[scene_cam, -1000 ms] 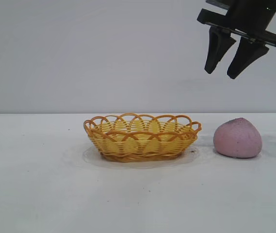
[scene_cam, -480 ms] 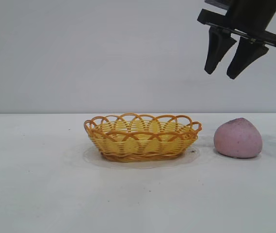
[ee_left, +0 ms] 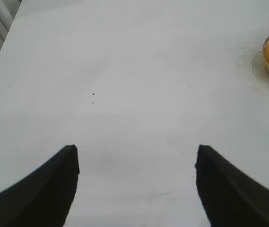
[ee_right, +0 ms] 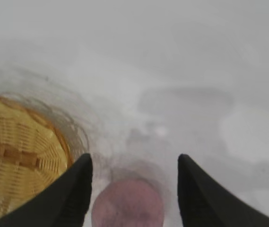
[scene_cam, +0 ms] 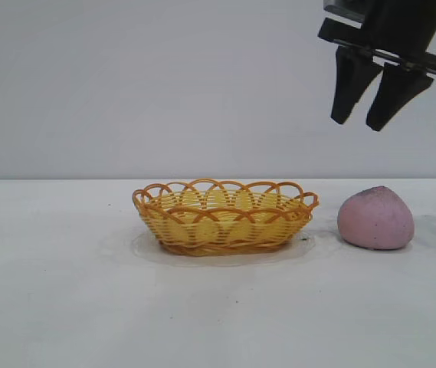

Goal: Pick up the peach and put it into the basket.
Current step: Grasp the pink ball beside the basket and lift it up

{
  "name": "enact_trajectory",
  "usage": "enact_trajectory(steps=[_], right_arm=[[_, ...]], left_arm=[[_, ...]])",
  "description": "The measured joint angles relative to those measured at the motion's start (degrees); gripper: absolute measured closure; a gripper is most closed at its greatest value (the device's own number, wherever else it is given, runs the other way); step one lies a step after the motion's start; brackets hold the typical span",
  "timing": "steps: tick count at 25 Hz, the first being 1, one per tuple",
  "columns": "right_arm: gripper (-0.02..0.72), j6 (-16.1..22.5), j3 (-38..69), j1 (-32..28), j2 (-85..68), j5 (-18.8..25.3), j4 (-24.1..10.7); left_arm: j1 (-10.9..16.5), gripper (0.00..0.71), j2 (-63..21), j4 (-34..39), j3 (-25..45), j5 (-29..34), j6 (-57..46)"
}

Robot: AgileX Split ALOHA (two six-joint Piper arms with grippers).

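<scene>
Approach step, nothing grasped yet. In the exterior view the peach [scene_cam: 375,218] sits on the white table [scene_cam: 64,307] at lower right of the frame, just beside the basket [scene_cam: 224,216], which is at centre w/ a narrow strip of bare table between them; the basket looks empty. Right gripper [scene_cam: 371,107] hangs in the upper right corner, well above the peach, fingers pointing down w/ a slight tilt, parted and holding nothing. Its tips sit a bit toward the basket side of the peach's middle, so not quite centred over it, as far as this view lets me judge. Right wrist view agrees: peach at the bottom edge between the two dark fingers, basket at lower left. Left gripper [ee_left: 135,187] is idle, seen only in its own wrist view, fingers wide apart over bare table w/ a sliver of the basket at the right edge of that frame. Next move, as I read it: line up over the peach, then drop straight down so the fingers straddle it. The gap looks tight for the peach's width, so prob. needs to open wider before descending. Then close, lift clear of the looped rim, carry leftward in the frame & release over the basket. Risk: a finger landing on the peach's rounded top and nudging it away.
</scene>
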Motion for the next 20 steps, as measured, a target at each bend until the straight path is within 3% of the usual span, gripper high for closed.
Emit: enact_trajectory(steps=[4, 9, 12, 20], right_arm=[[0.36, 6.2, 0.0, 0.0, -0.1, 4.6, -1.3], [0.36, 12.7, 0.0, 1.3, -0.1, 5.6, -3.2], [0.36, 16.1, 0.0, 4.6, 0.7, 5.3, -6.2], [0.36, 19.8, 0.0, 7.5, 6.0, 2.3, -9.0]], left_arm=[[0.0, 0.247, 0.0, 0.0, 0.0, 0.0, 0.0], [0.0, 0.247, 0.0, 0.0, 0.0, 0.0, 0.0], [0.0, 0.247, 0.0, 0.0, 0.0, 0.0, 0.0], [0.0, 0.247, 0.0, 0.0, 0.0, 0.0, 0.0]])
